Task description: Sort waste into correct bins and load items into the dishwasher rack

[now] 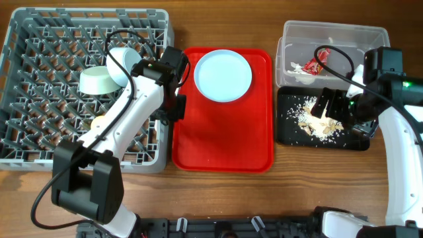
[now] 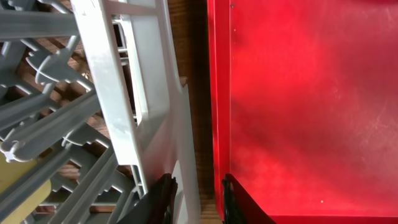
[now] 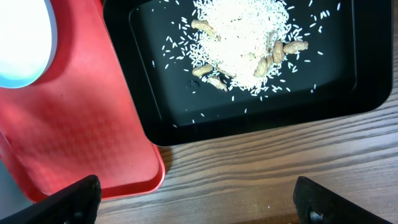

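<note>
The grey dishwasher rack (image 1: 13, 155) on the left holds a light green bowl (image 1: 98, 80) and a pale blue bowl (image 1: 123, 63). My left gripper (image 1: 178, 106) hangs over the gap between the rack wall (image 2: 106, 68) and the red tray (image 2: 298, 93). Its jaws stand narrowly open and empty (image 2: 198, 202). A round plate (image 1: 223, 75) lies on the red tray. The clear tub (image 1: 330, 30) contains a red wrapper (image 1: 310, 66). Rice scraps (image 3: 239, 37) lie in the black tray (image 3: 348, 74). My right gripper (image 3: 202, 205) is wide open over that tray.
The red tray (image 1: 225, 139) fills the table's middle between the rack and the black tray (image 1: 287, 129). A few peanuts (image 3: 280, 53) sit among the rice. Something yellow (image 2: 12, 180) shows between the rack's pegs. Both arms' cables loop above the rack and the tub.
</note>
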